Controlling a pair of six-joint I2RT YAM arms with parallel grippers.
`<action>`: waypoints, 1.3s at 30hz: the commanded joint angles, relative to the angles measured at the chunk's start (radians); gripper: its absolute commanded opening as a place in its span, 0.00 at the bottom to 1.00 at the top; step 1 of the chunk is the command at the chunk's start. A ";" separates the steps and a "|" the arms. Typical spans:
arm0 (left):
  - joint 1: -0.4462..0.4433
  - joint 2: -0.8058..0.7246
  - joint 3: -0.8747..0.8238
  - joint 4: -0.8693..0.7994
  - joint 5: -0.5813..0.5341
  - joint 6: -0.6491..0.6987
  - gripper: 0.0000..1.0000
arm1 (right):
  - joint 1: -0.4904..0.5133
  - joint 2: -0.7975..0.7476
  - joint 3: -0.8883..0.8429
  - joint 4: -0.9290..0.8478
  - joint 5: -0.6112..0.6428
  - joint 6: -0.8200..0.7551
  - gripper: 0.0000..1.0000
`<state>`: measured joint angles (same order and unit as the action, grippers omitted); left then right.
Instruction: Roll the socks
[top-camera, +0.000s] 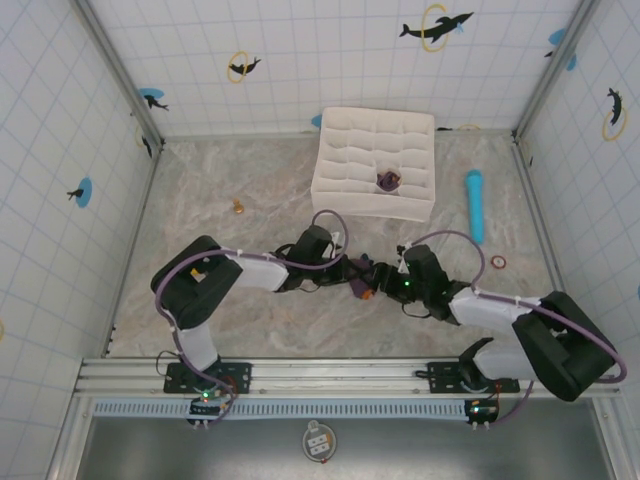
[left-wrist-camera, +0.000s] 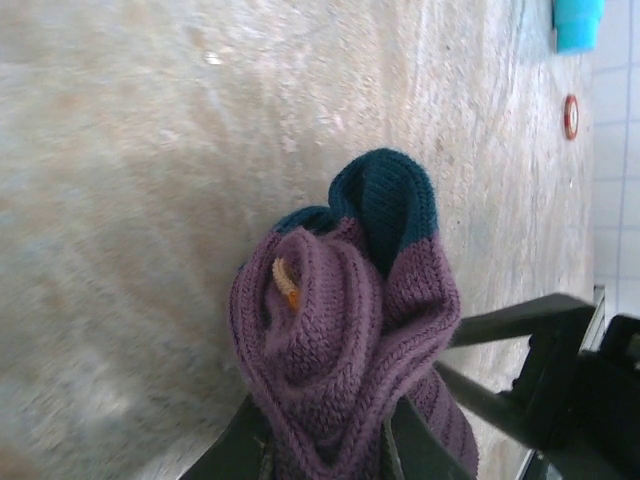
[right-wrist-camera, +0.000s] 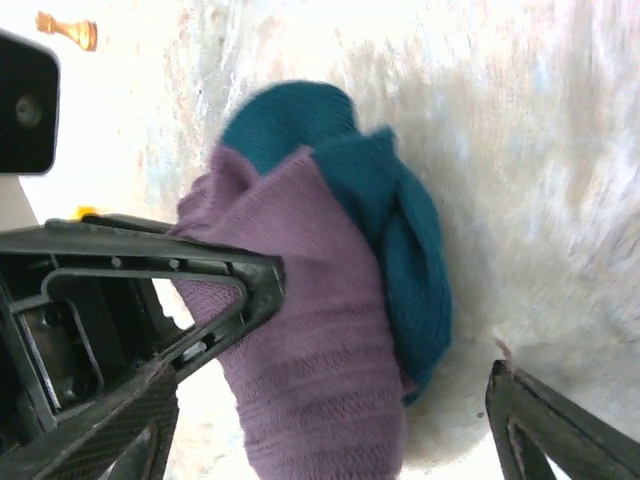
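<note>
The socks (top-camera: 361, 288) are a rolled purple ribbed bundle with a dark teal patch and a bit of orange, lying on the marbled table between the two arms. In the left wrist view the roll (left-wrist-camera: 340, 330) is squeezed between my left gripper's fingers (left-wrist-camera: 232, 452), so my left gripper (left-wrist-camera: 325, 450) is shut on it. My right gripper (right-wrist-camera: 330, 440) stands open, its fingers wide on either side of the socks (right-wrist-camera: 320, 340) without pressing them. From above, the left gripper (top-camera: 352, 277) and the right gripper (top-camera: 384, 284) meet tip to tip at the roll.
A white divided box (top-camera: 345, 150) stands at the back with a purple bundle (top-camera: 388, 182) in one cell. A light blue cylinder (top-camera: 474, 205) and a red ring (top-camera: 498, 262) lie to the right. A small wooden piece (top-camera: 239, 207) sits to the left.
</note>
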<state>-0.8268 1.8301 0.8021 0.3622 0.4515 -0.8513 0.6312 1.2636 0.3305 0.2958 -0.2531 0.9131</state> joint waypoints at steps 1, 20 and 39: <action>0.001 0.070 0.042 -0.203 0.065 0.136 0.03 | -0.033 -0.007 0.054 -0.183 0.049 -0.208 0.89; 0.016 0.130 0.014 -0.135 0.059 0.129 0.05 | -0.075 0.153 -0.084 0.180 -0.215 -0.312 0.82; 0.015 0.090 -0.016 -0.069 0.042 0.068 0.30 | -0.038 0.274 -0.066 0.105 -0.054 -0.246 0.18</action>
<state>-0.7975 1.8965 0.8330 0.4053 0.5415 -0.7624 0.5747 1.4818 0.2817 0.6029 -0.3756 0.6582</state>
